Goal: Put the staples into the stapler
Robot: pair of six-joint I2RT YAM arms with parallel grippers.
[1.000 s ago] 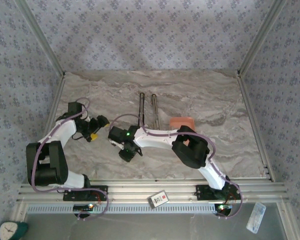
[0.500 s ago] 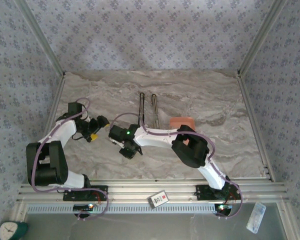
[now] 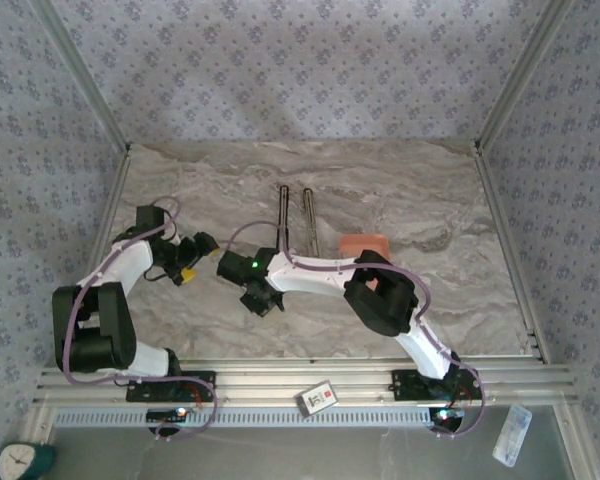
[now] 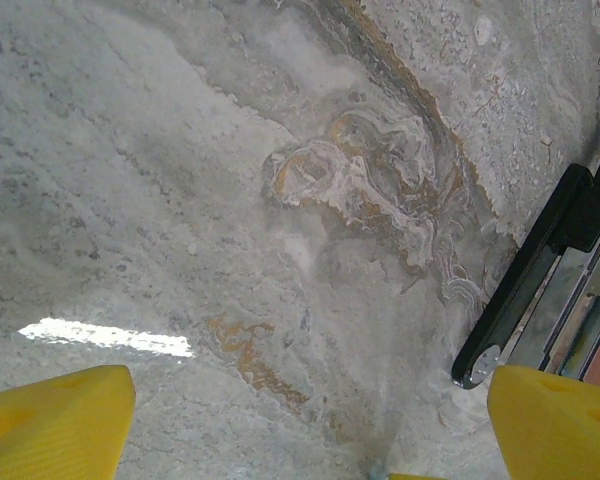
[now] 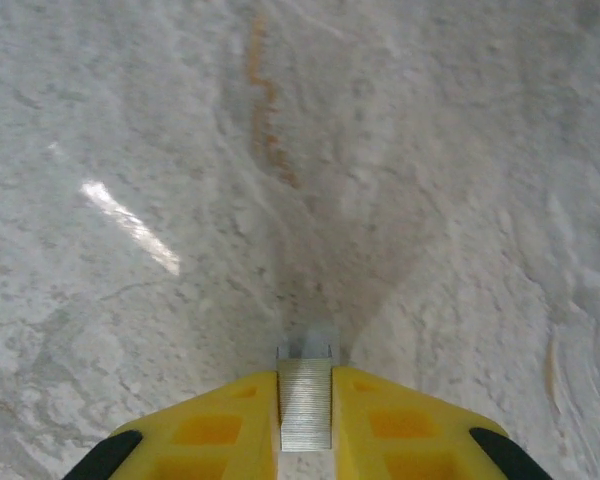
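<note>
The stapler (image 3: 297, 213) lies opened flat at the table's middle back, its two long bars side by side. In the left wrist view its black arm (image 4: 525, 280) and shiny metal channel (image 4: 580, 305) show at the right edge. My right gripper (image 3: 263, 298) is down at the marble, left of the stapler's near end. In the right wrist view its yellow fingers (image 5: 210, 425) are shut on a silver strip of staples (image 5: 306, 400), which lies on the table. My left gripper (image 3: 190, 262) stands open over bare marble, its yellow fingertips (image 4: 60, 415) wide apart, the stapler just beyond its right finger.
An orange-pink box (image 3: 363, 245) sits right of the stapler, partly behind the right arm. Metal frame rails (image 3: 280, 385) run along the near edge, and patterned walls close in the other three sides. A small card (image 3: 317, 398) lies on the rails.
The right gripper's jaws have closed onto the staple strip, and its head has shifted slightly away from the near edge. The left arm has not moved.
</note>
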